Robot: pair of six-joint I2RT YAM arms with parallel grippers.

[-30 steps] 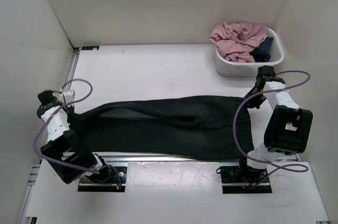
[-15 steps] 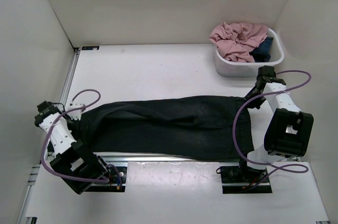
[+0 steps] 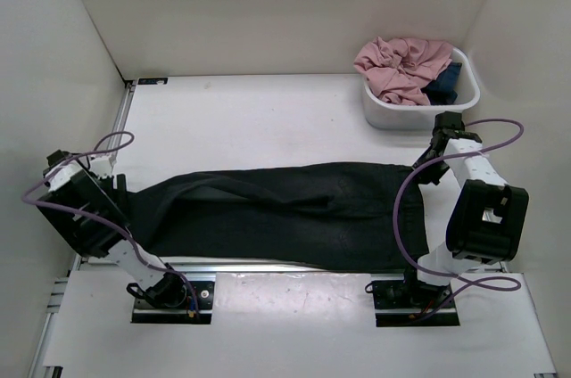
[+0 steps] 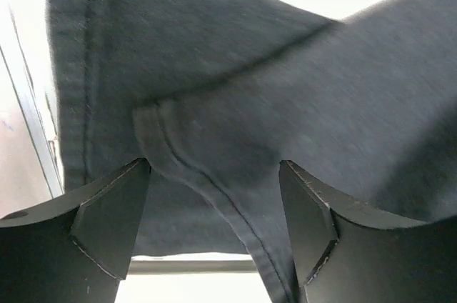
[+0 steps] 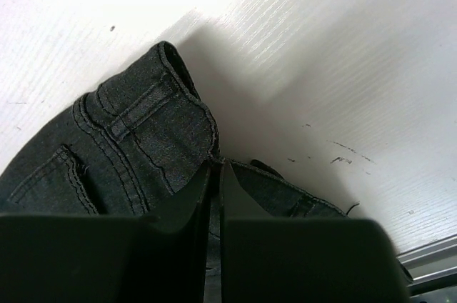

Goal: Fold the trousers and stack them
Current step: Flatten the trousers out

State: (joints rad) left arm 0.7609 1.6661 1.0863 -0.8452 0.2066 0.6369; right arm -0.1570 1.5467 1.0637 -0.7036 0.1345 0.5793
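Observation:
The black trousers [image 3: 285,209] lie flat across the table, legs to the left, waistband to the right. My left gripper [image 3: 120,189] hovers at the leg ends, low at the far left. In the left wrist view it [image 4: 214,167] stands open, and the hemmed cloth [image 4: 214,103] lies loose beneath and between the fingers [image 4: 107,224]. My right gripper [image 3: 426,168] sits at the waistband's far corner. In the right wrist view it [image 5: 216,169] is shut on the waistband edge [image 5: 143,124], beside a belt loop.
A white tub [image 3: 384,115] at the back right holds a pink garment [image 3: 401,66] and a small dark blue one [image 3: 446,84]. White walls close in on the left, back and right. A metal rail [image 3: 268,264] runs along the near edge.
My left gripper has opened and let go of the leg ends, which now lie on the table. The left arm has drawn back to the left. The right arm holds still.

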